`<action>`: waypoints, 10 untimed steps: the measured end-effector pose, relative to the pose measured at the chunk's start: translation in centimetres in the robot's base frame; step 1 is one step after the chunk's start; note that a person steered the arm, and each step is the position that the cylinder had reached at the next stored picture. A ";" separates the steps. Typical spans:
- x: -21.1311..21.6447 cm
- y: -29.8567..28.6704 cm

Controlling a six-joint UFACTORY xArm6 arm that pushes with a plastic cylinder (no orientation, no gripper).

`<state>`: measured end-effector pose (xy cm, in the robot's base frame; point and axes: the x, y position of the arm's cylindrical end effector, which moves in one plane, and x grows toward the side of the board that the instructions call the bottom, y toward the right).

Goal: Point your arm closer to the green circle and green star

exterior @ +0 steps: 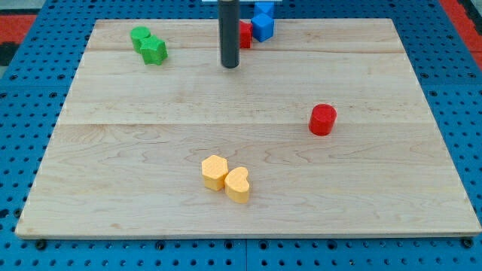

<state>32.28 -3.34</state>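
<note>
Tip: my tip (230,66), dark rod end, sits on table near view's top, centre-left.
Hand: none fitted; rod only, so no released/clenched state to give.
Table: wooden board (151,218) on blue pegboard.
Green circle: green circle (139,35), view's top left, touching green star.
Green star: green star (155,51), just below-right of circle, toward tip.
Tip vs greens: tip to view's right of the pair, apart, clear board between; no contact.
Progress: judged part-way. Tip is in the pair's row but a gap is left to close.
Left to do: slide tip toward view's left, stop near star w/o shoving it (est.).
Other blocks: red cylinder (322,119) view's right, mid; yellow hexagon-ish block (215,172) and yellow heart (238,184) touching, view's bottom centre.
Hidden/cut off: red block (245,34) mostly behind rod, shape n/k; blue block (263,24) at top edge, another blue piece above it cut by frame, shapes unclear; arm above rod out of frame.
</note>
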 end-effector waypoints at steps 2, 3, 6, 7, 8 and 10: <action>-7.1 19.7; -12.4 19.5; -2.2 9.4; 2.4 -4.4; 1.5 -17.7; -3.7 -13.9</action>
<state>28.60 -17.26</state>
